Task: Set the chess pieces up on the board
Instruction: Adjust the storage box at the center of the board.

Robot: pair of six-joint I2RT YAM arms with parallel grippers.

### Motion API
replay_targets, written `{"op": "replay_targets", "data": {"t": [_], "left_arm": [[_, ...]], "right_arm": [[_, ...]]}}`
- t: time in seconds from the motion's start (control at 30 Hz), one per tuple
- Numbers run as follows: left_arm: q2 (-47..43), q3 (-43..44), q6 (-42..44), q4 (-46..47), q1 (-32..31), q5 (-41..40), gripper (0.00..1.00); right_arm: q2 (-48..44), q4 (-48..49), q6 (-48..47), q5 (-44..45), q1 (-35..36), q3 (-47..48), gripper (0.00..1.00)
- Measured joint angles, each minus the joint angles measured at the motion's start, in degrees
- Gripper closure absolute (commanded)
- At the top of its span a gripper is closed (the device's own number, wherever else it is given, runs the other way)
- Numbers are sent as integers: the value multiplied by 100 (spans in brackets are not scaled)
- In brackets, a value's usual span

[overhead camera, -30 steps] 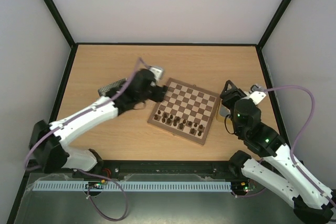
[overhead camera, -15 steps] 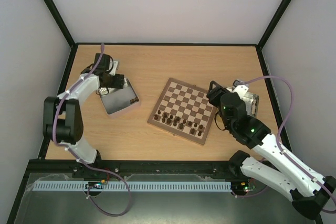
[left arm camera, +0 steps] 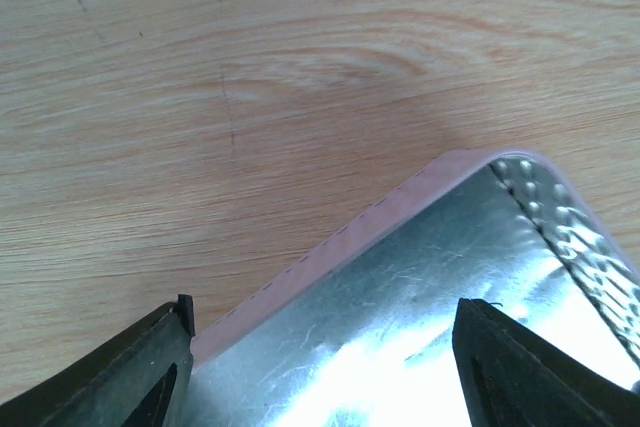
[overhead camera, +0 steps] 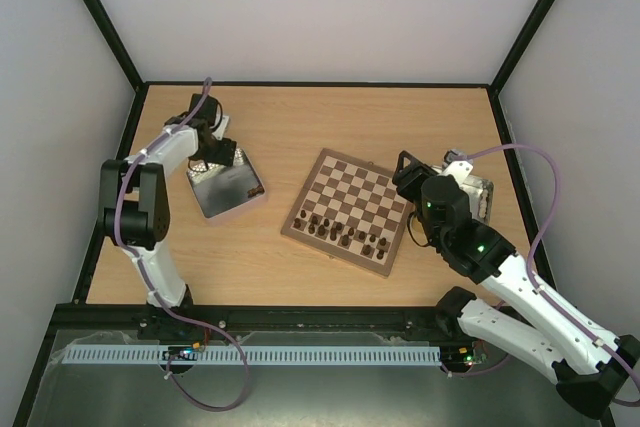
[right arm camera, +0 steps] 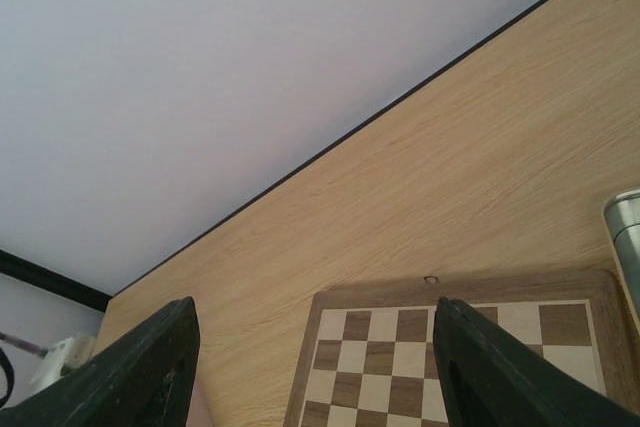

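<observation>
**Hovering Wide Over Tray and Board, Both Grippers Empty**

Seen from above, the board (overhead camera: pixel 352 192) lies a little right of the table's (overhead camera: pixel 330 117) middle, turned slightly out of square. The chess pieces (overhead camera: pixel 345 233) stand on it in two rough rows along its 6 o'clock side; the other squares are bare.

The left gripper (left arm camera: pixel 325 309) is out at about 9 o'clock from the board, above the far corner of a grey tray (overhead camera: pixel 228 190) with a pinkish rim and a shiny, foil-like inside. In the left wrist view its two dark fingers (left arm camera: pixel 130 372) stand far apart, with the tray's edge running across the gap. They grip nothing, and I cannot tell whether they touch the tray.

The right gripper (right arm camera: pixel 315 307) sits at about 2 o'clock from the board, by its right-hand corner. Its fingers (right arm camera: pixel 135 367) are likewise spread wide, with only bare table, the board's far rim and some of its squares showing between them; nothing is held. A silvery container (overhead camera: pixel 482 197) rests on the table at 3 o'clock from the board, just behind this arm's wrist.
</observation>
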Motion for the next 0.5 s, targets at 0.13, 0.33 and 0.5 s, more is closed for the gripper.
{"op": "replay_targets", "data": {"t": [0.13, 0.33, 0.5], "left_arm": [[328, 109, 103, -98, 63, -63, 43], [509, 181, 101, -245, 203, -181, 55], [503, 190, -160, -417, 374, -269, 69]], "right_arm": [[0, 15, 0, 0, 0, 0, 37], [0, 22, 2, 0, 0, -2, 37], [-7, 24, 2, -2, 0, -7, 37]]}}
